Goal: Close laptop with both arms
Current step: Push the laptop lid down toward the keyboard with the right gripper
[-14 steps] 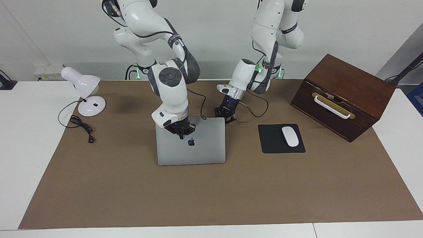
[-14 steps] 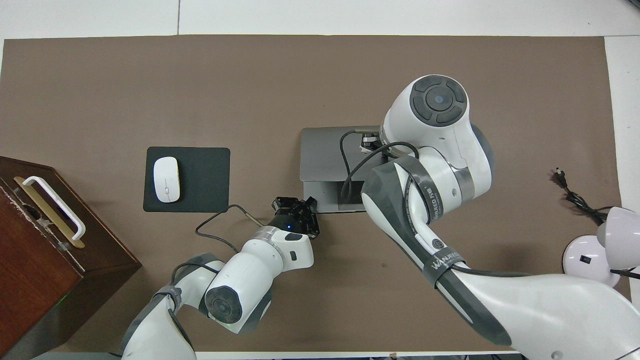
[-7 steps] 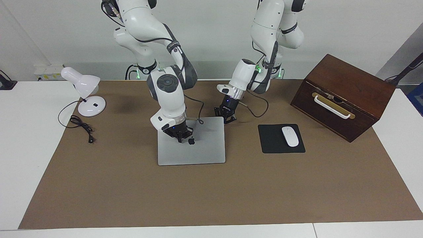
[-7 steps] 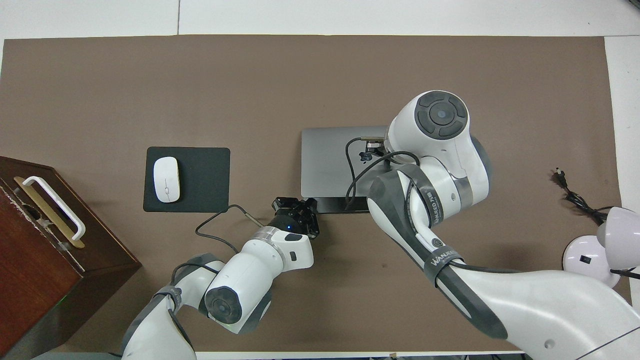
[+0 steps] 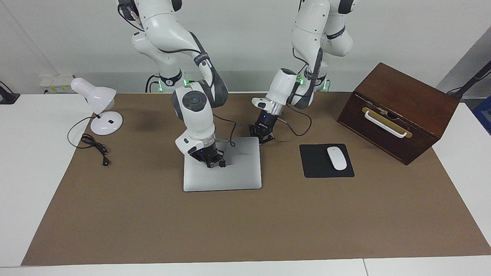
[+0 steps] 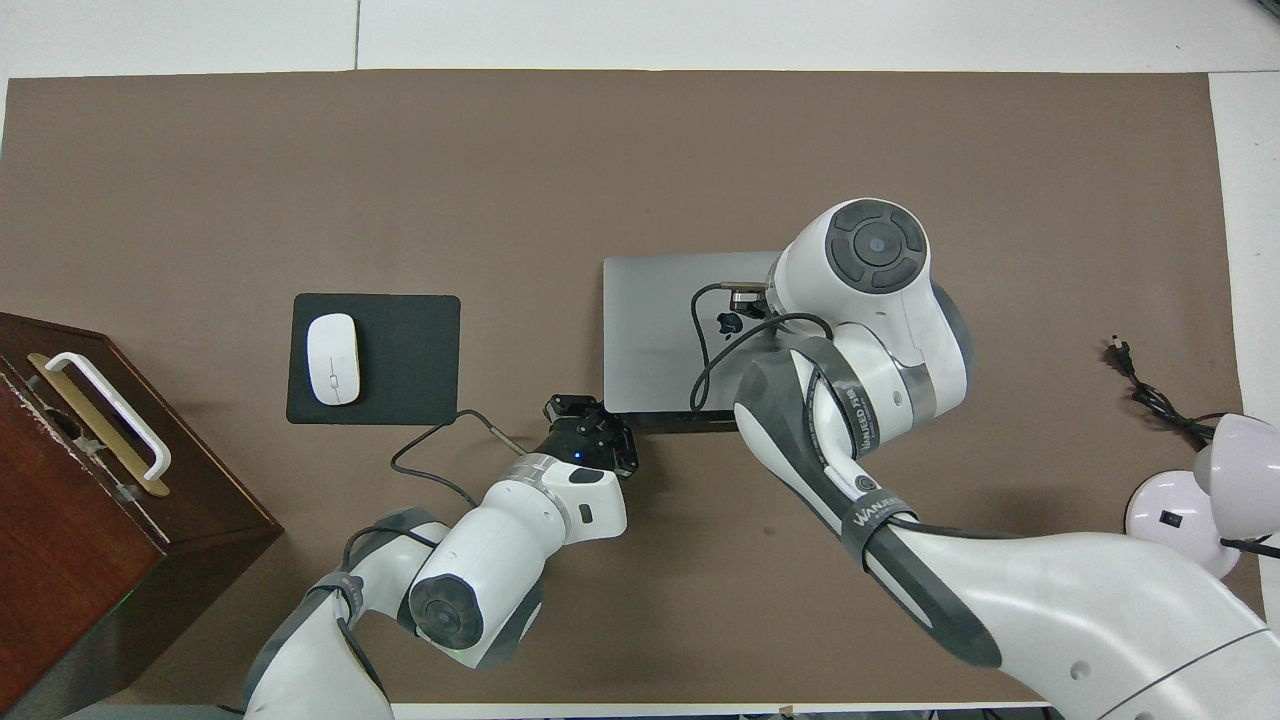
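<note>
1. The laptop (image 5: 222, 168) lies on the brown mat (image 5: 245, 230) in the middle of the table, its lid down flat or very nearly so. In the overhead view a thin dark strip of the base shows along the edge nearest the robots.
2. The right gripper (image 5: 210, 158) sits on the lid by the apple logo (image 6: 729, 322), pointing down at the panel. I cannot tell how its jaws stand.
3. The left gripper (image 5: 262, 137) rests low at the laptop's corner nearest the robots, toward the left arm's end of the table. It seems to touch or hold the base edge there; its jaws cannot be read either.
4. The relation that matters: the lid lies directly under the right gripper, so any last closing push goes straight down. The laptop's long axis runs between the two ends of the table, parallel to the hinge edge.
5. The right arm is the one over the lid; the left arm only steadies the near corner.
6. I judge the closing almost done, with at most a final press left.
7. Toward the left arm's end sit a black mouse pad (image 5: 316, 168) with a white mouse (image 5: 336, 158), well apart from the laptop.
</note>
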Robot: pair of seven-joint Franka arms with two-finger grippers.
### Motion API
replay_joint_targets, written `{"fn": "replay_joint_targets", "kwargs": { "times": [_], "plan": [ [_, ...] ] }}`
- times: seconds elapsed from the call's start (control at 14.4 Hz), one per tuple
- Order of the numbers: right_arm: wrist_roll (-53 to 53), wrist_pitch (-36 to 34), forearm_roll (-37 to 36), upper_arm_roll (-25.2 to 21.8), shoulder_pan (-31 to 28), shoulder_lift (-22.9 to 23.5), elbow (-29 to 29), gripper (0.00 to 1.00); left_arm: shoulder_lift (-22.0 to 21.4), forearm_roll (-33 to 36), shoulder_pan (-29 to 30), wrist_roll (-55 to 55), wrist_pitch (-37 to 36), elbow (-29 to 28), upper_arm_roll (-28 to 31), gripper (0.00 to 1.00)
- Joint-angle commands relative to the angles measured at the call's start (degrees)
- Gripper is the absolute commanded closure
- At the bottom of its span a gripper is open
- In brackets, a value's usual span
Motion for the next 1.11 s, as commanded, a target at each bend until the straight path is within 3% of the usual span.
{"fn": "replay_joint_targets", "kwargs": {
  "times": [0.0, 1.04],
  "plan": [
    [-2.2, 2.3, 1.7, 0.4, -0.7, 0.2, -1.1, 1.00, 5.1, -0.4, -0.2, 1.7, -1.6, -3.5, 1.1, 1.00],
    [-1.4, 4.1, 1.7, 0.4, -0.4, 0.5, -1.9, 1.00, 5.1, -0.4, 0.1, 1.8, -1.9, -3.1, 1.1, 1.00]
  ]
}}
